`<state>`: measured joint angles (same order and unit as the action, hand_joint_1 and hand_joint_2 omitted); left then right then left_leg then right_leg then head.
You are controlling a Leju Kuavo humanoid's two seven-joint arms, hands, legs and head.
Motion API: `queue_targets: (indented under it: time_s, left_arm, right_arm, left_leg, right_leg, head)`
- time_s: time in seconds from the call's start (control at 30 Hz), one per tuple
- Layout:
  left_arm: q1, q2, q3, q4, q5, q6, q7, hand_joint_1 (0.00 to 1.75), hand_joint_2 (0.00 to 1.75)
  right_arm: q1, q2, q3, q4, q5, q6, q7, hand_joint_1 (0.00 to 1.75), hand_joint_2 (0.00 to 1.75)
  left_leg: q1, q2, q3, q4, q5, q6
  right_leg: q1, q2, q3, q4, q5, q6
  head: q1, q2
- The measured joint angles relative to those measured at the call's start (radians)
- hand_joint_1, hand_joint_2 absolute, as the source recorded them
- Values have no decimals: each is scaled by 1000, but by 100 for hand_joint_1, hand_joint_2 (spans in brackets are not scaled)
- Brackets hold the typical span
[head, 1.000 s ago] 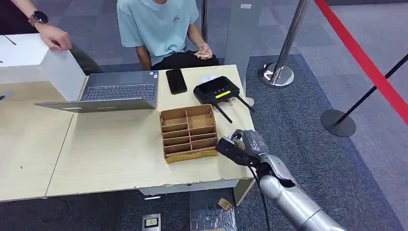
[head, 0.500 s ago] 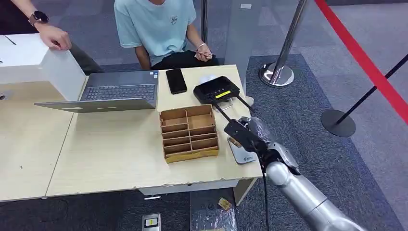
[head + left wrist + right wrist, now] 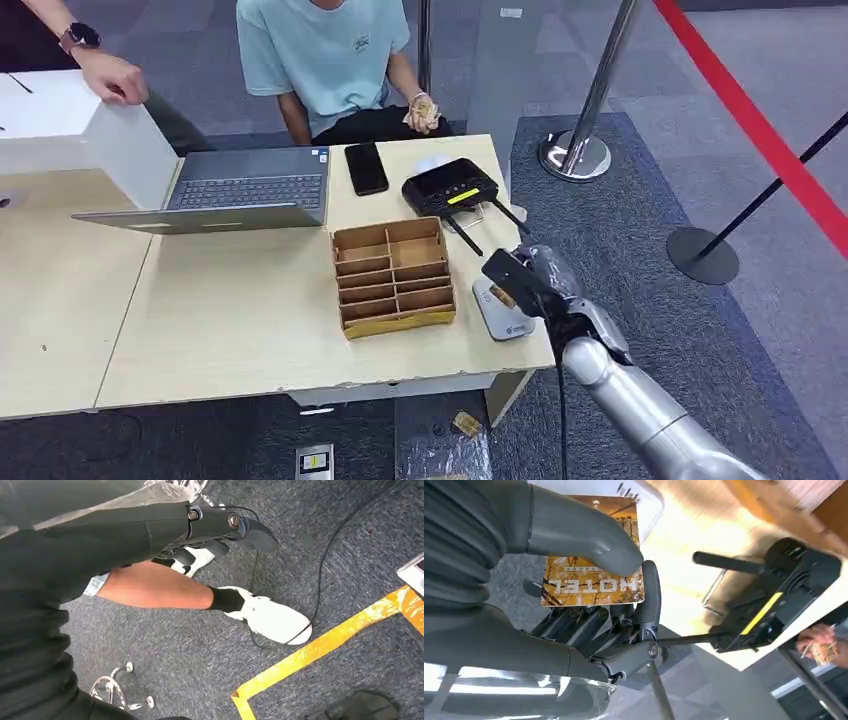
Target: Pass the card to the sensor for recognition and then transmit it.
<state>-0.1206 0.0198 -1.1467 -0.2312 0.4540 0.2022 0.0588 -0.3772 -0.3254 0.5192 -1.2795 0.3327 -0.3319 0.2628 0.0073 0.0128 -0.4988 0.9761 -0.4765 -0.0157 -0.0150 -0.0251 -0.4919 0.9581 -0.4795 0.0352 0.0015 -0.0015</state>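
Note that the right hand [image 3: 528, 279] hides most of the card [image 3: 594, 555] from the head view. At the wrist, you see the thumb [image 3: 579, 532] press the card against the fingers [image 3: 649, 600], clamped above the grey sensor [image 3: 500, 308] at the table [image 3: 230, 320] edge. Left hand [image 3: 215, 527]: open and empty. Farther off stands the black remote controller.
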Motion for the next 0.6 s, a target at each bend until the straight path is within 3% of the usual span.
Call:
queue_targets:
  time_s: [0.6]
  left_arm:
    - [0,0,0,0,4,0,10,0,175]
  right_arm:
    - [42,29,-8,118,-21,-39,-74,175,175]
  left_leg:
    - [0,0,0,0,0,0]
  right_leg:
    - [0,0,0,0,0,0]
  head:
    - [0,0]
